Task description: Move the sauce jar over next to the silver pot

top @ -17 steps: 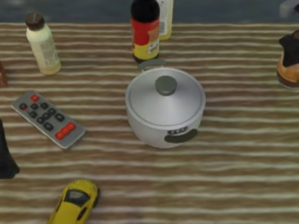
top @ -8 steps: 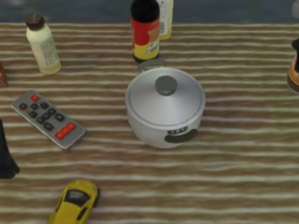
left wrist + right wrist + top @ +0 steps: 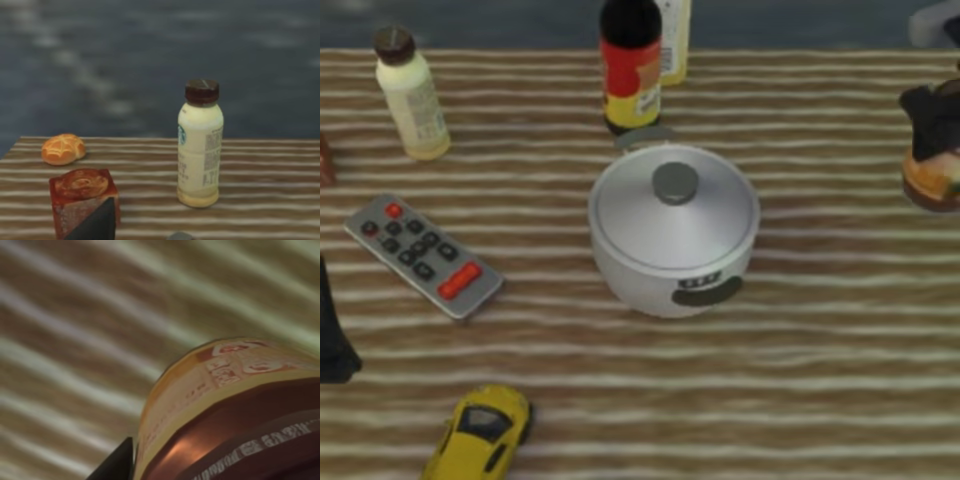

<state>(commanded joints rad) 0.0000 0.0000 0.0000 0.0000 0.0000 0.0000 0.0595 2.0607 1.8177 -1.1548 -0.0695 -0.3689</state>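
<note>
— One jar only: from above, the sauce jar (image 3: 930, 180) is back inside the desk's right edge, right gripper (image 3: 928, 112) pinching it, far from the silver pot (image 3: 673, 228).
— Right wrist view?
— Label fills it; carrying has begun.

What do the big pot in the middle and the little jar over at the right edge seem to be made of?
The silver pot looks like matte brushed metal: even grey sheen, soft highlight on its lid, dark handle probably plastic. The sauce jar seems to be glass: a glossy glint over dark red-brown contents, with a paper-like yellow-orange label. The right gripper is on it.
</note>
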